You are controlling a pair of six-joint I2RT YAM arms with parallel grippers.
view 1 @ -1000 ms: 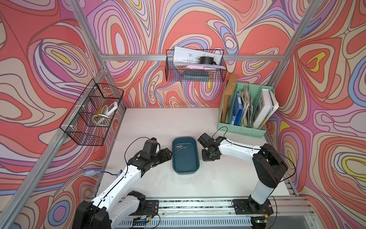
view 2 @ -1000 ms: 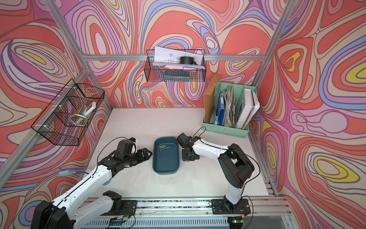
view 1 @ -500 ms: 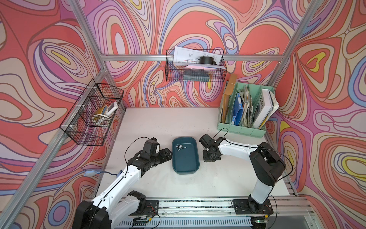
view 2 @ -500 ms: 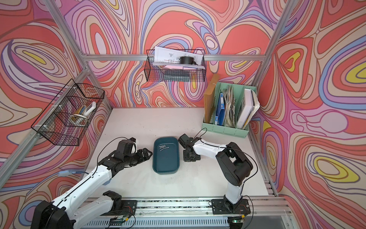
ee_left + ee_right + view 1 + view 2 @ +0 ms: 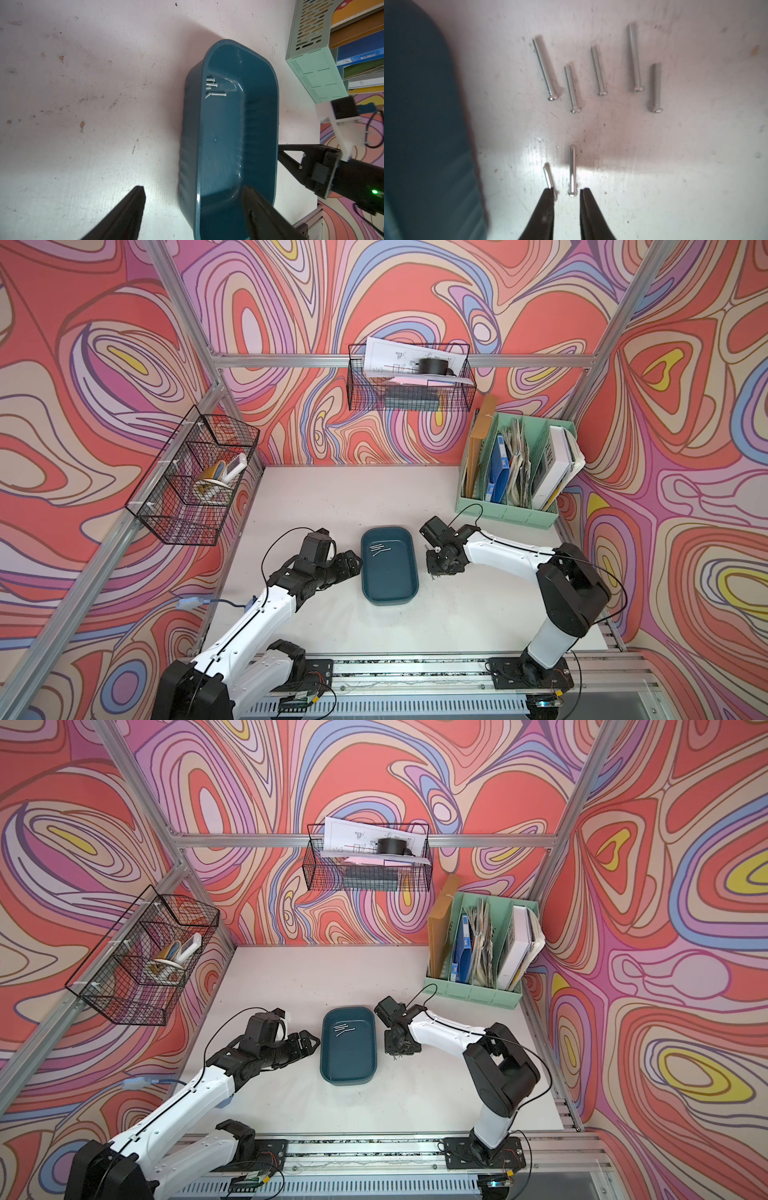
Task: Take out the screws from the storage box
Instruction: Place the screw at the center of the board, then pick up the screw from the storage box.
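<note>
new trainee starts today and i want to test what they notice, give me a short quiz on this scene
1. How many screws lie on the table in the right wrist view?
2. True or false: the storage box is empty.
3. The right gripper is: A) inside the storage box, B) over the table beside it, C) out of view.
Key: 1 seven; 2 false; 3 B.

Both top views are bright, evenly lit from overhead and sharp, with wide-angle stretch toward the edges; in the right wrist view the screws (image 5: 598, 70) look soft, perhaps from motion, and glare whitens the table (image 5: 654, 187) beside a dim reddish shadow; the storage box (image 5: 220, 135) casts a soft shadow in the left wrist view.
</note>
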